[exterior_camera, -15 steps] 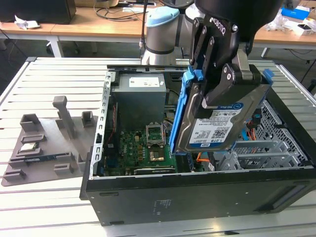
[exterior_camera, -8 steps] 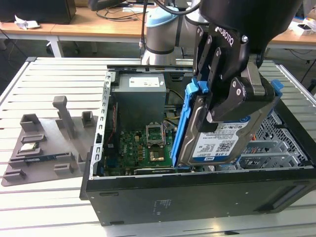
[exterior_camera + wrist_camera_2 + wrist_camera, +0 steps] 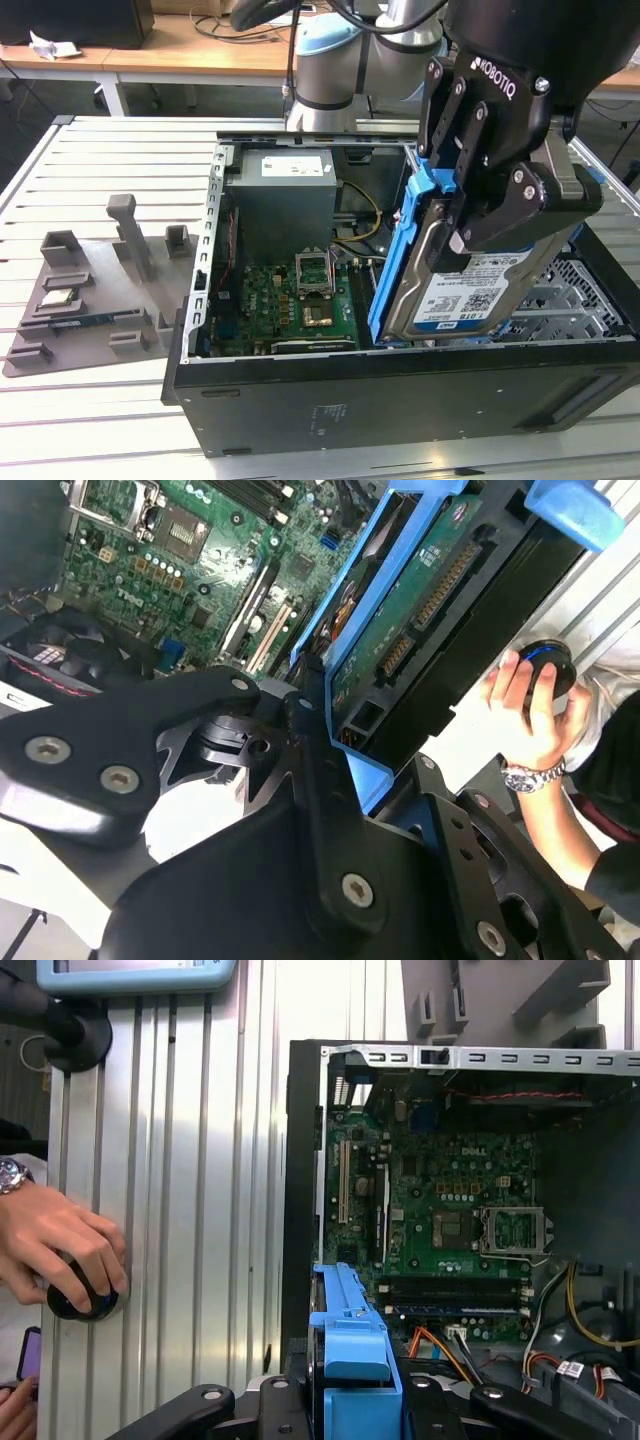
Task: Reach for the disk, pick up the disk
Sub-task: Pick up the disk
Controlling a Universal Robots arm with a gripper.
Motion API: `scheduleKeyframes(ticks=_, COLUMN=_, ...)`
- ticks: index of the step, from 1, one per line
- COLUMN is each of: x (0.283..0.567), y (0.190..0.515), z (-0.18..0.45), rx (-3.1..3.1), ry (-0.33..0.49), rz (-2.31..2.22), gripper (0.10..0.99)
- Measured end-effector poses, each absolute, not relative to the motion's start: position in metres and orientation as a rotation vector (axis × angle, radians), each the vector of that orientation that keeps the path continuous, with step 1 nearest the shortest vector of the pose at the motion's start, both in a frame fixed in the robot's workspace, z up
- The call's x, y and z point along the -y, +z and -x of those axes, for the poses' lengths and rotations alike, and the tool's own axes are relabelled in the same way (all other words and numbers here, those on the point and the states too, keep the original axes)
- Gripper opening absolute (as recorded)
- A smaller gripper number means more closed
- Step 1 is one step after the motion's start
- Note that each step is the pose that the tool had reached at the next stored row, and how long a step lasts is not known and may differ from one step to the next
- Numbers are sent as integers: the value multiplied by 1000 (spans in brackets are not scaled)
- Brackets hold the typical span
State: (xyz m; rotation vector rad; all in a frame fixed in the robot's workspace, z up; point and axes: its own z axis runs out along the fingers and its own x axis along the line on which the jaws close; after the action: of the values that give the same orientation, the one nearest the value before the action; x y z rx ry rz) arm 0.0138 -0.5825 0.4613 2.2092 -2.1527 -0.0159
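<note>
The disk (image 3: 468, 296), silver with a blue-and-white label and blue side rails, hangs tilted on edge above the right side of the open computer case (image 3: 400, 405). My gripper (image 3: 455, 228) is shut on its upper part from above. In the second wrist view the disk's green circuit-board underside (image 3: 425, 585) runs between the black fingers (image 3: 318, 742). In the first wrist view one blue rail of the disk (image 3: 348, 1335) sticks out from between the gripper's links (image 3: 350, 1408).
Inside the case lie the green motherboard (image 3: 300, 300) and a grey power supply (image 3: 285, 190). A grey fixture plate (image 3: 90, 300) sits on the slatted table at the exterior view's left. A person's hand (image 3: 55, 1245) rests on a black knob (image 3: 78, 1300) beside the case.
</note>
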Motion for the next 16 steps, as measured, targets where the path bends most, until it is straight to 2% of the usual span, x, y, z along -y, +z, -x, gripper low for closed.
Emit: scheduleKeyframes(ticks=16, x=582, y=461, z=-38, rx=2153, ry=-16, rz=-2209, gripper=373)
